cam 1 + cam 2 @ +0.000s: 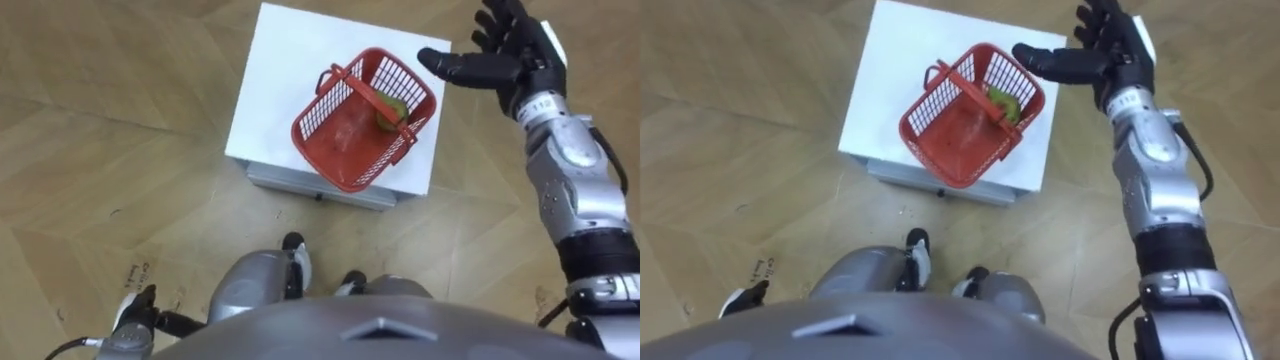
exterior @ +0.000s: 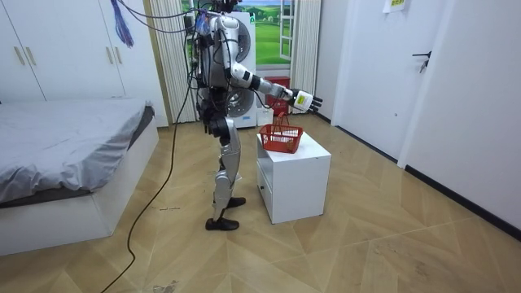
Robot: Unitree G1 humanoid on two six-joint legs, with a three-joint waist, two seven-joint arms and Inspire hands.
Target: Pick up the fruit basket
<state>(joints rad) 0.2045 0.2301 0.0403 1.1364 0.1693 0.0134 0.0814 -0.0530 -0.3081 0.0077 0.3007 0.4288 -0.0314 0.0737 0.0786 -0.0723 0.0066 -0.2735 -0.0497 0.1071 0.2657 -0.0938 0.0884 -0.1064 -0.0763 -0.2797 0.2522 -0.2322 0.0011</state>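
A red plastic mesh fruit basket point(image 1: 385, 160) stands on a small white cabinet point(image 1: 275, 80) in front of me. Its handle point(image 1: 365, 92) stands up across the middle. A green fruit point(image 1: 390, 110) lies at its far right side, beside something pale. My right hand point(image 1: 500, 55) hovers just right of and beyond the basket, open, fingers spread and thumb pointing at the rim, touching nothing. In the room view this right hand point(image 2: 305, 101) is above the basket point(image 2: 281, 140). My left hand point(image 1: 135, 320) hangs low at my side.
I stand close to the cabinet point(image 2: 297, 175) on a wooden floor. A bed point(image 2: 65, 155) lies at the room view's left, wardrobes point(image 2: 73, 49) behind it. A washing machine point(image 2: 244, 57) is behind me; a white wall point(image 2: 456, 89) runs along the room view's right.
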